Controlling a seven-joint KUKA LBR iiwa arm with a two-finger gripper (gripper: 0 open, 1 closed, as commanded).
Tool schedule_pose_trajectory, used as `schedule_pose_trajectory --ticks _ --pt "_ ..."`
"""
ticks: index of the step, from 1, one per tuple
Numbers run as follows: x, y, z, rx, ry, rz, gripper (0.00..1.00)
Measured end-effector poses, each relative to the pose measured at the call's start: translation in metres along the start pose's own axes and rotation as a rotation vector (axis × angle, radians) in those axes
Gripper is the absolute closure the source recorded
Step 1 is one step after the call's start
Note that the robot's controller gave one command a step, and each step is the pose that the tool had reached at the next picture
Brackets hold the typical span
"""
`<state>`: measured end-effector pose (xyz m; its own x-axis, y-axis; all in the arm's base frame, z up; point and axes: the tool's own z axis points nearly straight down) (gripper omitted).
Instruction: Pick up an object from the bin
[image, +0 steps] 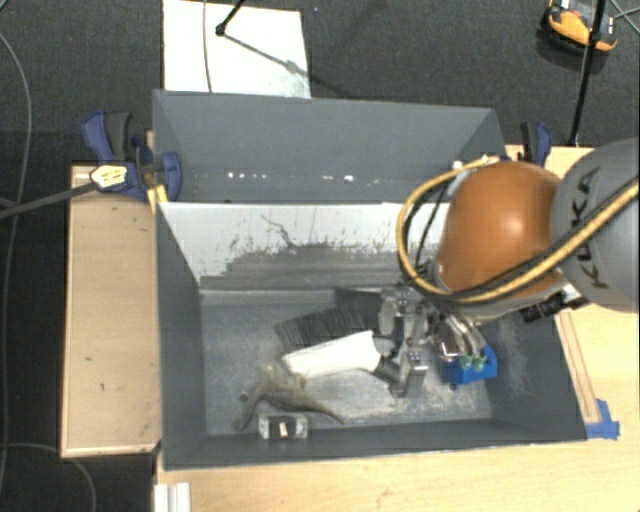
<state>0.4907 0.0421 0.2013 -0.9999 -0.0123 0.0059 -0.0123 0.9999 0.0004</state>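
**While the gripper sits at the white piece's 3 o'clock end: risks and lie**

Since the grey metal bin (178, 330) holds only a few things, each is logged, taking the floor's middle as dial centre.

- 7 o'clock: small grey-and-white block (282, 428) against the near wall. Just above it lies a grey-brown lizard-shaped toy (285, 392).
- 11 o'clock: black bristle brush (318, 323), lying flat and just beside the white piece.
- Centre: flat white oblong piece (330, 357), taken as the pick target. Its long axis runs close to 9-to-3, with the right end tipped slightly toward 2. That end points at the gripper.
- 3 o'clock of the piece: the gripper (403, 362), low in the bin and at or touching the piece's end. How wide it stands, or whether it grips anything, I cannot tell.
- Further toward 3 o'clock: small blue object (468, 367), near the gripper.

Risks, as judged:
- A grasp at one end of a long flat piece may let it pivot and slip out on lifting.
- Closing off-line could shove it into the brush.
- The blue object could be nudged.
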Motion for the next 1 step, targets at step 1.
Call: schedule_pose_trajectory --ticks 1 --pt "-0.0017 -0.0002 -0.0040 0.000 -0.009 0.002 0.00"
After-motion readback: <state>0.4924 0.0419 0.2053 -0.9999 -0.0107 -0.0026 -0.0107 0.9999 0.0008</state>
